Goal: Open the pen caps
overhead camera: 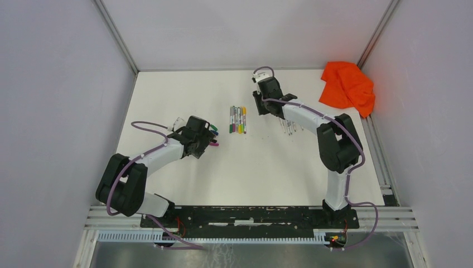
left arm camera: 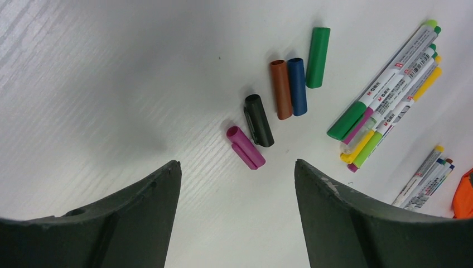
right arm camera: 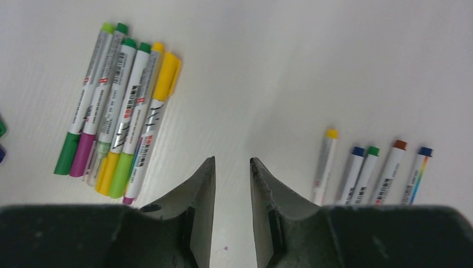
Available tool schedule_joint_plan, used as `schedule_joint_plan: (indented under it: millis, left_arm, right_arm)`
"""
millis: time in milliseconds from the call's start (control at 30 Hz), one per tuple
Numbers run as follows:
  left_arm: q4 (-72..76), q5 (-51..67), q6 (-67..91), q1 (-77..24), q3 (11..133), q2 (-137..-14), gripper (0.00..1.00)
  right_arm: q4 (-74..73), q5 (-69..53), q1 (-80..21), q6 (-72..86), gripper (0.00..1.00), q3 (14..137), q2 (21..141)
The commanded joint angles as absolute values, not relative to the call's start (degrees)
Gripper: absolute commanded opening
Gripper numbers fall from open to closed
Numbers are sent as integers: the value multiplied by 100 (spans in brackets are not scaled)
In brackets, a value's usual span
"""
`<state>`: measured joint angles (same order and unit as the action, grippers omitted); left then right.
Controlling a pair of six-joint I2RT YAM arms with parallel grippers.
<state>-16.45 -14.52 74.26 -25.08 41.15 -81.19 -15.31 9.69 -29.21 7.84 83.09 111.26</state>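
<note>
Several loose pen caps lie in a row on the white table: magenta [left arm camera: 245, 147], black [left arm camera: 259, 120], brown [left arm camera: 281, 89], blue [left arm camera: 297, 86] and green [left arm camera: 317, 57]. My left gripper [left arm camera: 238, 164] hovers just in front of the magenta cap, open and empty. A tight bundle of capped pens [right arm camera: 120, 111] lies to the left of my right gripper [right arm camera: 231, 162]. That gripper's jaws stand slightly apart with only bare table between them. Several uncapped pens [right arm camera: 368, 173] lie in a row on its right. From above, the bundle [overhead camera: 238, 119] lies between the two grippers.
A crumpled orange cloth [overhead camera: 348, 84] sits in the far right corner. White walls with metal frame rails enclose the table on three sides. The arm bases stand on a black rail [overhead camera: 251, 215] at the near edge.
</note>
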Motion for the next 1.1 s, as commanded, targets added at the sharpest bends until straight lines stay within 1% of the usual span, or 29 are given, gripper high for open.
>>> schedule_joint_plan:
  millis: [0, 300, 700, 1067]
  left_arm:
    - [-1430, -1461, 6891, -2487, 4152, -7925, 80]
    - [-1437, -1450, 6663, -2487, 4197, -7839, 78]
    - [-1444, -1467, 6571, -2487, 4220, -7808, 77]
    - [-1485, -1494, 6563, -2489, 4228, -7804, 77]
  right_arm:
    - [-1419, 662, -3105, 1143, 34, 8589, 11438]
    - [-1570, 694, -3410, 1349, 34, 9062, 11887]
    - [-1783, 745, -3559, 1458, 34, 9509, 12365]
    - [-1857, 777, -3589, 1485, 34, 9633, 12570]
